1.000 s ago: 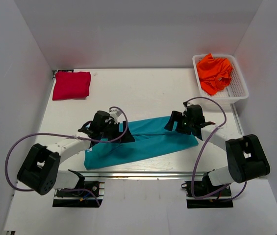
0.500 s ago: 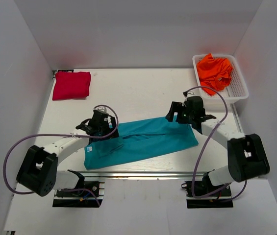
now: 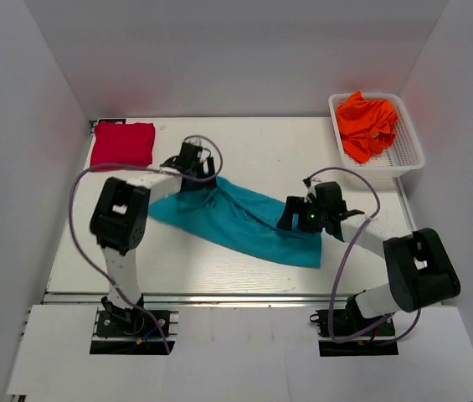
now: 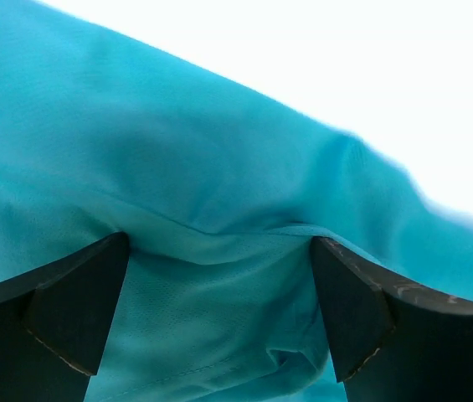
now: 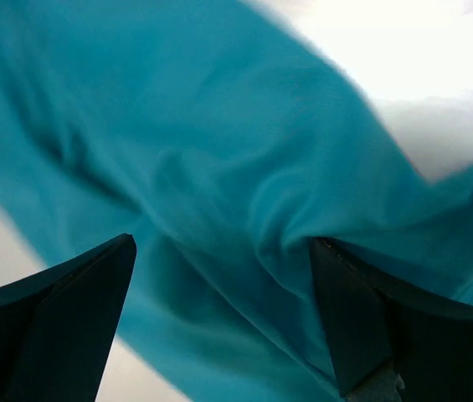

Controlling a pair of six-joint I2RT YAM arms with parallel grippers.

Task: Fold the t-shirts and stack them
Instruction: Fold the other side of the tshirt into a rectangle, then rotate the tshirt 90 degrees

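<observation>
I see my left claw (image 4: 219,247) spread wide over the teal t-shirt's (image 3: 240,219) far-left end, with cloth bunched between its fingers. My right claw (image 5: 222,243) is spread over the near-right end. The shirt lies diagonally across the counter (image 3: 261,155).

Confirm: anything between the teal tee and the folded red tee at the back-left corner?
No loose object. Bare table separates the teal tee from the red tee; only the left arm's own forearm crosses that gap.
</observation>
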